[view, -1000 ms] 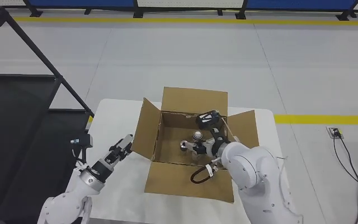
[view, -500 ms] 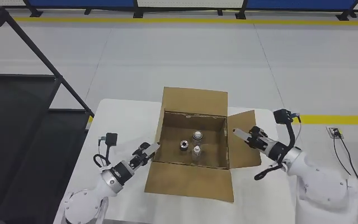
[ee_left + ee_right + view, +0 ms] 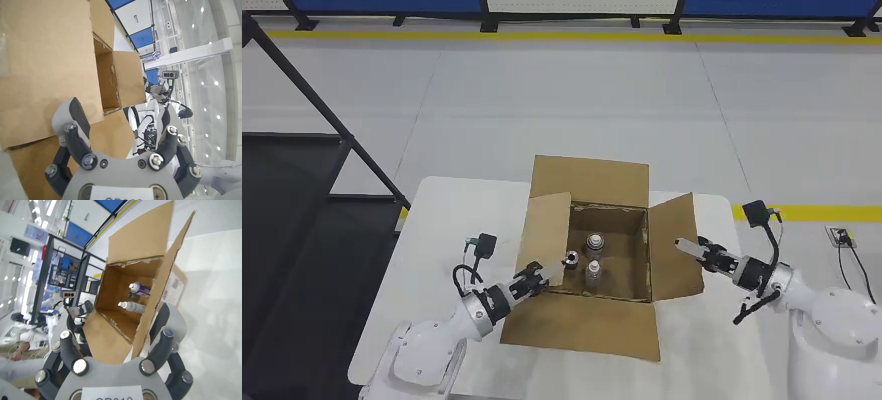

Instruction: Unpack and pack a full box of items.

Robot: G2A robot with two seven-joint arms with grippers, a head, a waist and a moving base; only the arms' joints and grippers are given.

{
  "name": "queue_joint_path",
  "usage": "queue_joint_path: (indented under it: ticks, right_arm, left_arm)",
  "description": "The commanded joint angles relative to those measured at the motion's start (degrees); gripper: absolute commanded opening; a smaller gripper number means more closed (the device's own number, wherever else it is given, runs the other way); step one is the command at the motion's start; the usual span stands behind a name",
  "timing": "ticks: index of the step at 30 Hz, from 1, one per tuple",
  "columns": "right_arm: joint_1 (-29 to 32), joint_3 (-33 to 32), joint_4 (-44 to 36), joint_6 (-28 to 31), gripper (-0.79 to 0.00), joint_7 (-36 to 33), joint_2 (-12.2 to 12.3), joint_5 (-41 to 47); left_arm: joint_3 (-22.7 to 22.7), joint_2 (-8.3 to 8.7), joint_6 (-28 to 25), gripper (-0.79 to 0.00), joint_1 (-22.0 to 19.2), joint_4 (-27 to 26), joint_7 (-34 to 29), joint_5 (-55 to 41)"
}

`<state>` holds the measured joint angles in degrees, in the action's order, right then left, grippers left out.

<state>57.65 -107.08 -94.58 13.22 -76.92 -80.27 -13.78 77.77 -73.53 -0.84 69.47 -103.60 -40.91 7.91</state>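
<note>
Closest to the robot, the near flap of the cardboard box lies folded out flat over the white counter.

Just past it on one side, the left claw is spread wide, holding nothing. One finger sits against the outer face of the left flap, which is tilted up and inward over the opening.

On the other side, the right claw is also wide. Its fingers straddle the edge of the raised right flap without being clamped on it.

Down in the box stand three items, close together:
- a white bottle
- a small dark-capped container
- a spray can with a white cap and purple label

Beyond them, the far flap stands up and leans back, open.

To my eye the packing half looks well on. Every item I can see is inside, and the claws are on the side flaps rather than on goods. What seems left is closing up. The two side flaps are only partway over, and the near and far flaps have not been brought in at all.
</note>
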Motion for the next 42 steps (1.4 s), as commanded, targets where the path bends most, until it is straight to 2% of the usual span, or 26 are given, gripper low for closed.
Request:
queue_joint_path:
  ticks: [1, 5, 8, 13, 17, 29, 34, 42]
  right_arm:
    - [-2.38, 0.88, 3.49, 2.11, 0.0, -3.45, 0.43, 4.82]
    - [-6.19, 2.98, 8.44, 4.6, 0.0, -7.33, 1.24, 9.94]
    - [-8.62, 5.62, 10.75, 4.47, 0.0, -7.32, 1.65, 9.41]
    - [-12.21, 11.82, 15.04, 3.78, 0.0, -4.13, 1.8, 6.89]
    - [-14.5, 16.99, 18.62, 5.58, 0.0, -1.78, 1.69, 5.66]
    - [-17.22, 25.88, 23.7, 8.0, 0.0, 8.08, 1.7, 0.99]
    - [-17.86, 28.82, 23.95, 6.89, 0.0, 11.19, 1.79, -2.35]
    - [-18.95, 32.46, 23.71, 1.02, 0.0, 14.93, 1.98, -7.84]
  left_arm:
    - [-0.72, 0.0, 0.24, 0.0, -0.38, 0.73, 0.21, 0.2]
    - [-2.03, -0.05, 0.53, 0.0, -1.18, 2.3, 1.19, 0.34]
    - [-2.8, -0.1, 0.77, 0.0, -1.71, 3.22, 1.87, 0.03]
    - [-3.6, -0.26, 1.61, 0.0, -2.23, 4.37, 3.73, -2.05]
    - [-4.2, -0.31, 2.0, 0.0, -2.53, 5.15, 4.96, -2.51]
    - [-6.08, -0.58, 3.04, 0.0, -3.22, 7.21, 9.08, -3.4]
    - [-6.69, -0.69, 3.57, 0.0, -3.62, 7.66, 10.49, -3.63]
    - [-7.16, -0.85, 5.08, 0.0, -4.27, 8.63, 12.68, -4.09]
